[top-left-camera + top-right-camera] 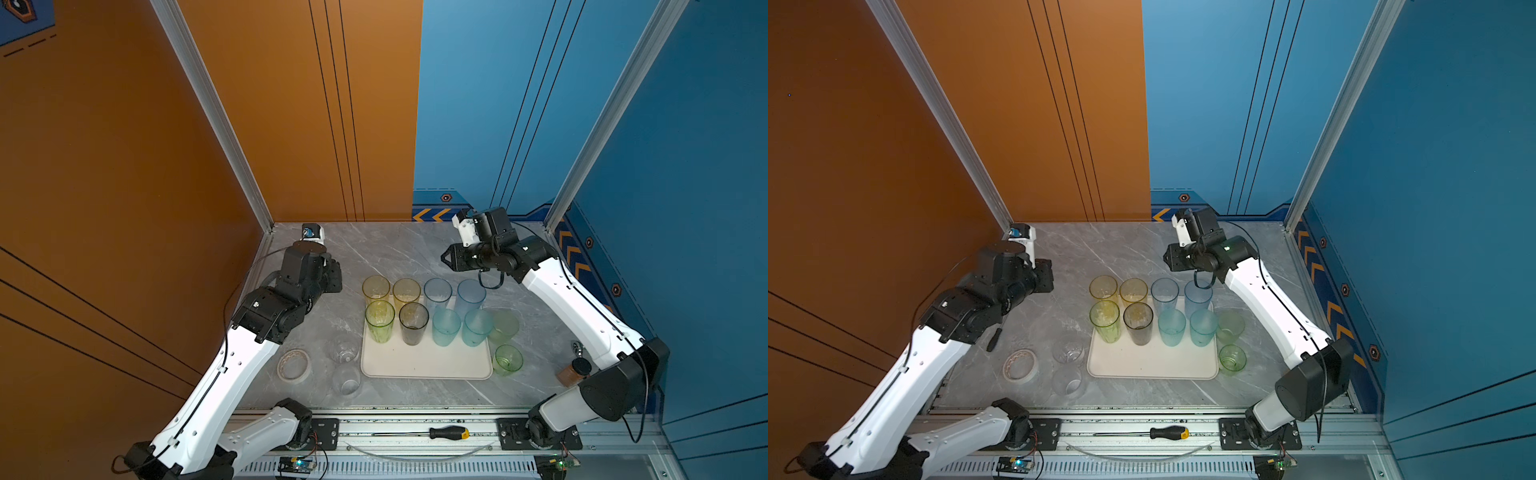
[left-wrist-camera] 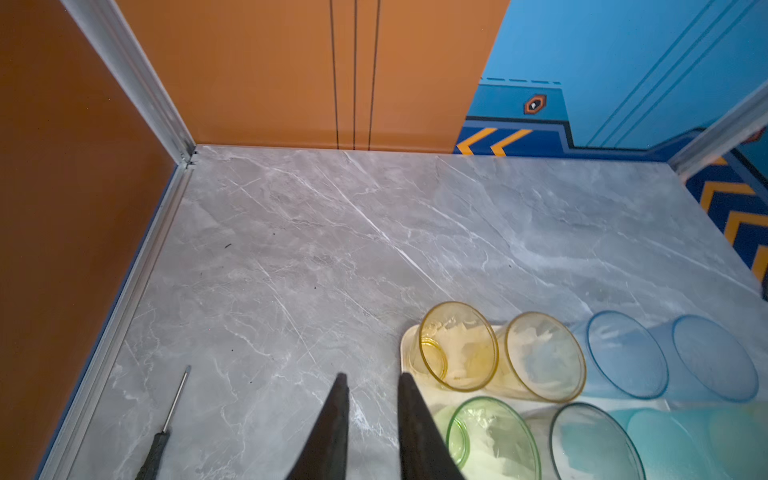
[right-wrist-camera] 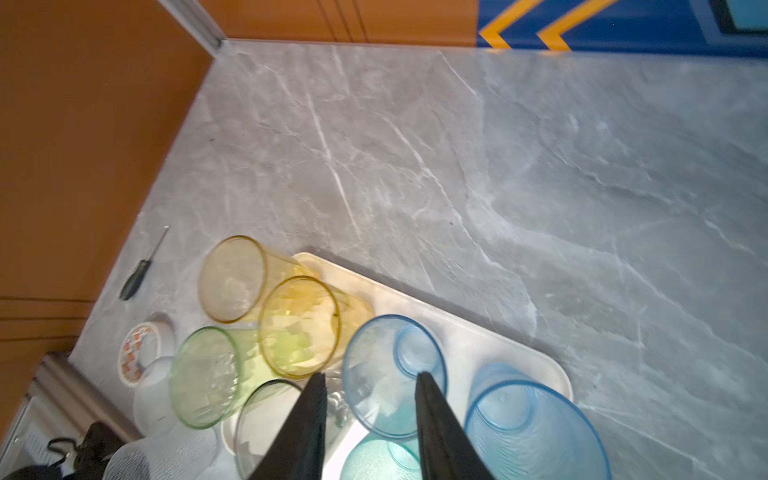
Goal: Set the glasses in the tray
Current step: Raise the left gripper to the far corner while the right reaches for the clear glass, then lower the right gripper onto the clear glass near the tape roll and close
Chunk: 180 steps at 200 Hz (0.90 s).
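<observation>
The cream tray (image 1: pixel 424 365) holds several upright glasses in two rows: yellow (image 1: pixel 376 287), blue (image 1: pixel 437 291), green (image 1: pixel 380 320), smoky grey (image 1: pixel 413 322) and teal (image 1: pixel 446 326). Two clear glasses (image 1: pixel 345 348) stand on the table left of the tray. Two green glasses (image 1: pixel 508 359) stand just off its right edge. My left gripper (image 2: pixel 372 376) hovers over bare table beside the tray's far left corner (image 2: pixel 405 340), open, nothing between its fingers. My right gripper (image 3: pixel 371 374) hangs above the blue glass (image 3: pixel 395 374) at the tray's far side, open and empty.
A tape roll (image 1: pixel 294 365) lies front left, and a small black screwdriver (image 1: pixel 994 338) lies by the left arm. A brown jar with a black lid (image 1: pixel 573 372) stands by the right arm. Another screwdriver (image 1: pixel 449 432) rests on the front rail. Walls close three sides.
</observation>
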{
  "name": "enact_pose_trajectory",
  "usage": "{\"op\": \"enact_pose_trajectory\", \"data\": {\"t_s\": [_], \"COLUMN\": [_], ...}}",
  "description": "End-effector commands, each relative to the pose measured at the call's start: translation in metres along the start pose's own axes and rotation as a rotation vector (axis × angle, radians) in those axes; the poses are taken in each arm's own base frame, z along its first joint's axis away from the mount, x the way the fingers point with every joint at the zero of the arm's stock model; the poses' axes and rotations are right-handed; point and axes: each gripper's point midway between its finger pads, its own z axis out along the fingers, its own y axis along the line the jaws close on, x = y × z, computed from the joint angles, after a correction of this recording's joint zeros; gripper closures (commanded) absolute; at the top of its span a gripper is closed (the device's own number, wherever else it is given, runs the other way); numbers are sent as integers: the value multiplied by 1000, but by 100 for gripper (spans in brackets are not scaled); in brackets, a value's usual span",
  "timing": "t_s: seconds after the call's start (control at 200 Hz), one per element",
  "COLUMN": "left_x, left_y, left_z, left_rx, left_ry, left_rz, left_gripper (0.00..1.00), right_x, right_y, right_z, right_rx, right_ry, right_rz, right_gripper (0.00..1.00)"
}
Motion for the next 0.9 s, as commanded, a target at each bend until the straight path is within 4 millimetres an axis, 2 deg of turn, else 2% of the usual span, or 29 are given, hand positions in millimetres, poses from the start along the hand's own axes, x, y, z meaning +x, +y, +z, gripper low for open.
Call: {"op": "enact_pose_trajectory", "data": {"t_s": [0.0, 0.055, 0.085, 0.165, 0.235, 0.275, 0.3, 0.431, 0.541, 0.706, 0.746, 0.761, 0.781, 0.896], "left_x": [-11, -14, -16, -22, -28, -32, -35, -49, -54, -52, -51, -51, -51, -50], "left_y": [13, 20, 22, 31, 37, 40, 42, 50, 55, 60, 61, 62, 63, 69], "left_z": [2, -1, -3, -6, -10, -13, -15, -30, -38, -43, -45, -46, -46, -51], "left_rx": [-68, -86, -89, -99, -102, -106, -108, -116, -115, -110, -113, -114, -116, -124], "left_ry": [-45, -61, -66, -80, -95, -108, -117, -163, -185, -188, -188, -189, -187, -190], "left_rz": [-46, -56, -62, -84, -105, -111, -111, -111, -119, -122, -123, -123, -122, -122], "left_gripper": [78, 78, 78, 77, 77, 77, 77, 75, 74, 74, 73, 73, 73, 73], "right_x": [17, 27, 38, 65, 90, 107, 108, 139, 154, 167, 165, 171, 172, 172], "right_y": [69, 100, 126, 171, 197, 202, 209, 228, 238, 235, 235, 232, 231, 226], "right_z": [-17, -20, -22, -21, -11, 0, 2, 26, 48, 85, 88, 99, 104, 121], "right_rx": [-198, -285, -351, -473, -522, -510, -506, -472, -435, -283, -260, -240, -224, -169], "right_ry": [59, 86, 111, 186, 262, 317, 320, 396, 435, 474, 462, 482, 483, 482], "right_rz": [-149, -202, -243, -330, -394, -422, -444, -536, -586, -670, -677, -679, -678, -673], "right_gripper": [66, 66, 66, 67, 67, 68, 69, 72, 72, 74, 74, 74, 74, 75]}}
